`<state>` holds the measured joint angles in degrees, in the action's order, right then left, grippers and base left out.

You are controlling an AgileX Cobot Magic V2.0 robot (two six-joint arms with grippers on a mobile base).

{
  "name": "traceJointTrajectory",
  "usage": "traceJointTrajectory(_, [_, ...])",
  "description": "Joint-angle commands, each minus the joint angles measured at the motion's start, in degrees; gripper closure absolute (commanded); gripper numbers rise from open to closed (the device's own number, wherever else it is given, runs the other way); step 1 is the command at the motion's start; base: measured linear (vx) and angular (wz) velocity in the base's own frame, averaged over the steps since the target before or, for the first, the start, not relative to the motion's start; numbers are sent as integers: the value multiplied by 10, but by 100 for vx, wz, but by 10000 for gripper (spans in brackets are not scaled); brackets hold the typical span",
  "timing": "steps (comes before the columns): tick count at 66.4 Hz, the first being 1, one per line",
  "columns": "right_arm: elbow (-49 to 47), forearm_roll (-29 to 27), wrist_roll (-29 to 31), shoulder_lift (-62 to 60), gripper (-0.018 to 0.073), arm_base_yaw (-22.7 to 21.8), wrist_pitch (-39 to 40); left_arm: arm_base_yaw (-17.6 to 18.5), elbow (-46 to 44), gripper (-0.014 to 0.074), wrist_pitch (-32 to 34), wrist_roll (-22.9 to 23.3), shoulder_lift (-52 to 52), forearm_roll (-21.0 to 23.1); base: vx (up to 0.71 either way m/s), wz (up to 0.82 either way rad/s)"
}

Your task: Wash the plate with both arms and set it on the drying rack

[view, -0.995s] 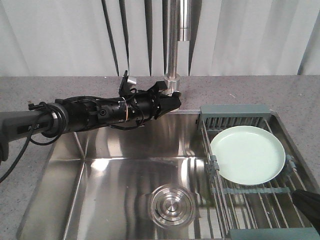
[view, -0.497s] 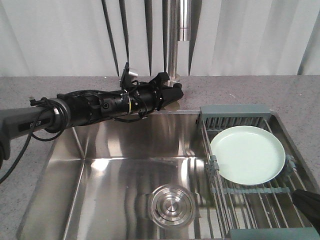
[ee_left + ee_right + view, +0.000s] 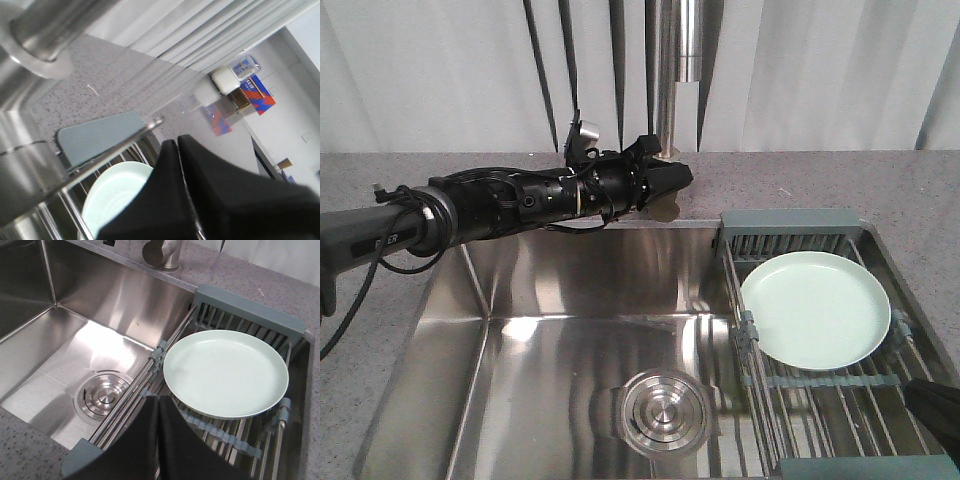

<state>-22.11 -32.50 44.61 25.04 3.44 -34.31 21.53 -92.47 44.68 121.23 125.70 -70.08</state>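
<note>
The pale mint-green plate (image 3: 815,308) lies flat on the wires of the drying rack (image 3: 790,222), which spans the right end of the sink. My left arm (image 3: 490,207) reaches in from the left, and its gripper (image 3: 682,176) hangs shut and empty beside the faucet base, well left of the plate. In the left wrist view the black fingers (image 3: 165,200) press together, with the plate (image 3: 112,197) below them. My right gripper (image 3: 157,398) is shut and empty, hovering over the rack's near right corner just short of the plate (image 3: 225,372).
The steel sink basin (image 3: 570,340) with its round drain (image 3: 658,410) lies left of the rack. The faucet column (image 3: 670,80) rises behind the left gripper. Grey speckled counter (image 3: 880,180) surrounds the sink. A black part of the right arm (image 3: 935,410) shows at the bottom right.
My left gripper has risen and edged right, from in front of the sink's back wall to level with the faucet base. The plate and the right arm have not moved.
</note>
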Motion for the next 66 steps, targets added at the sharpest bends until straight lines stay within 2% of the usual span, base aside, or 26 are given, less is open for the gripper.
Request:
traceJointTrajectory(1, [-13,-14,2,2,566,-2,34,0,-20,603,53,13,-57,6,0,0])
traceJointTrajectory(18, [-13,-14,2,2,566,-2,34,0,-2,603,111,13,-129,-93,0,0])
traceJointTrajectory(23, [-13,-14,2,2,566,-2,34,-1,31,603,107,13,-162,-125,0,0])
traceJointTrajectory(31, [-13,-14,2,2,566,-2,34,-9,103,603,111,13,-231,-202,0,0])
traceJointTrajectory(44, [-13,-13,2,2,565,-2,34,-41,241,603,108,13,-376,-316,0,0])
traceJointTrajectory(56, [-13,-13,2,2,564,-2,38,-76,350,603,96,13,-526,-316,0,0])
traceJointTrajectory(66, [-13,-13,2,2,564,-2,42,-87,420,603,50,11,-665,-316,0,0])
